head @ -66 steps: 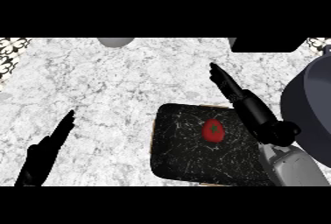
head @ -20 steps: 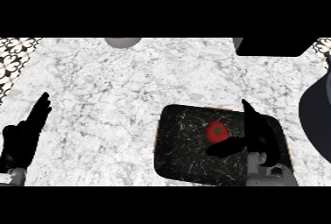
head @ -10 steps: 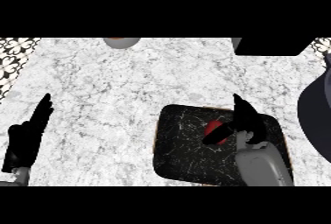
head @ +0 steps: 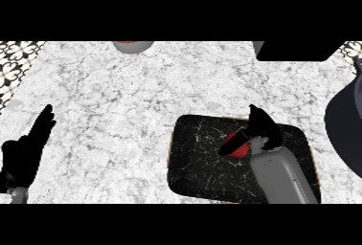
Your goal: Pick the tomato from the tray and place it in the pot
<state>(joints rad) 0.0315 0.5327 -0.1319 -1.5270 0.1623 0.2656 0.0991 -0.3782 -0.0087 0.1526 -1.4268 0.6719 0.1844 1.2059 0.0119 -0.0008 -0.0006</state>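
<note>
Forearms: two enter from the near edge of the tabletop (head: 141,95), one on each side. The left hand (head: 25,153) rests at the near left edge, fingers straight, pressed together and pointing away from the robot, touching no object. The right forearm (head: 283,177) is grey and lies over the near right part of the tray (head: 198,162).

One tray is present: a dark, square item with rounded corners, lying flat at the near right of the tabletop. One tomato (head: 237,143) lies on the tray, near the tray's centre; only a red patch of it shows. The right hand (head: 256,131) is directly over the tomato, with a thumb curled across its left side and fingers extending beyond it toward the far edge. The hand covers part of the tomato. Whether the tomato is lifted off the tray surface cannot be determined.

One pot (head: 346,129) stands at the right edge of the tabletop, just beside the tray; only its dark, curved left part is in view. At the far edge there are two further items: one grey round object (head: 133,46) left of centre, and one black rectangular object (head: 300,50) toward the far right corner. A patterned surface (head: 17,62) borders the far left edge.
</note>
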